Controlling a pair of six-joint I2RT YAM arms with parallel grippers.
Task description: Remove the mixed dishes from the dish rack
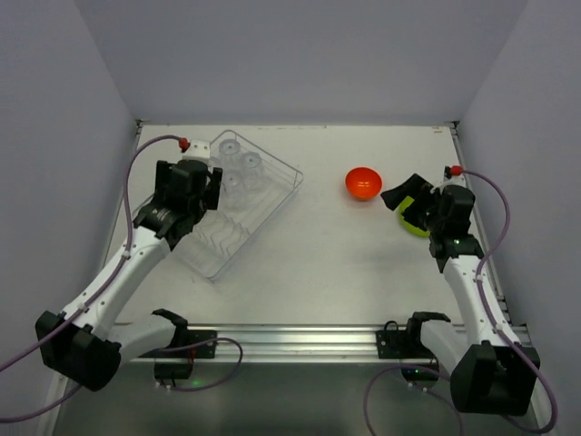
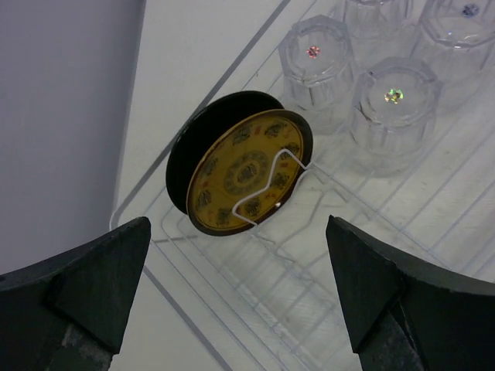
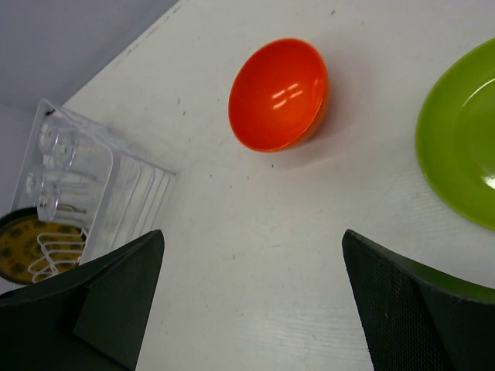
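The dish rack point(image 1: 227, 250) lies at the table's left. Several clear tumblers point(image 1: 243, 168) stand upside down at its far end. In the left wrist view a round black plate point(image 2: 244, 174) with a yellow patterned face stands upright in the rack's tines point(image 2: 278, 166), beside the tumblers point(image 2: 394, 108). My left gripper point(image 2: 236, 297) hovers open just above the rack, short of that plate. The orange bowl point(image 3: 278, 93) sits on the table right of the rack. A yellow-green plate point(image 3: 464, 139) lies flat beside it. My right gripper point(image 3: 251, 301) is open above bare table, next to this plate, holding nothing.
White walls close in the table at the back and on both sides. The rack point(image 3: 131, 193) sits at an angle, close to the left wall. In the top view my right gripper point(image 1: 407, 204) covers part of the yellow-green plate point(image 1: 416, 227). Cables run along each arm.
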